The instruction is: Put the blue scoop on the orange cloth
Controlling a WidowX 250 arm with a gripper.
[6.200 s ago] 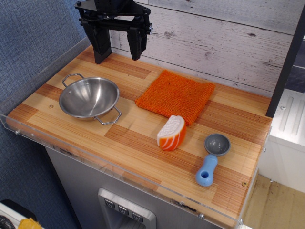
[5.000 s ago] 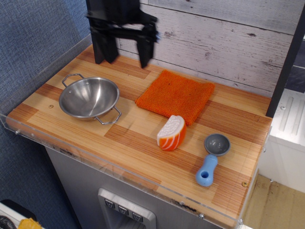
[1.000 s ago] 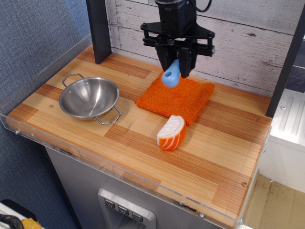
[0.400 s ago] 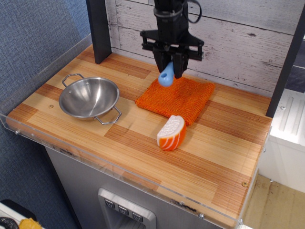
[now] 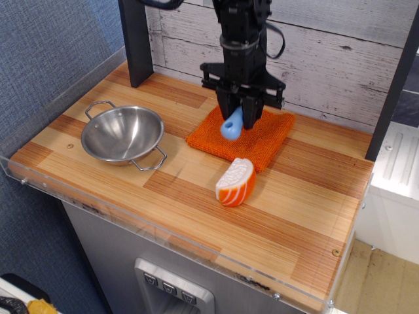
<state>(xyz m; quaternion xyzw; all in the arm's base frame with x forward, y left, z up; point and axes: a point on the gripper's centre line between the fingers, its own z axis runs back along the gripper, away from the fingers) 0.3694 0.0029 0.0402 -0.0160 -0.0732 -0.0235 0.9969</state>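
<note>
The orange cloth (image 5: 262,140) lies flat at the back middle of the wooden counter. My gripper (image 5: 239,118) stands low over the cloth's middle, shut on the blue scoop (image 5: 231,125). Only the scoop's light-blue handle shows, hanging down between the fingers, its end at or just above the cloth. The scoop's grey bowl head is hidden by the gripper.
A steel bowl (image 5: 122,134) with two handles sits at the left. An orange-and-white striped wedge toy (image 5: 235,182) stands just in front of the cloth. A black post (image 5: 135,39) rises at the back left. A clear plastic lip (image 5: 163,243) edges the counter's front.
Several seconds ago the scoop lay at the front right and the gripper was open at the back left. In the last second the gripper has lowered the scoop toward the cloth's middle.
</note>
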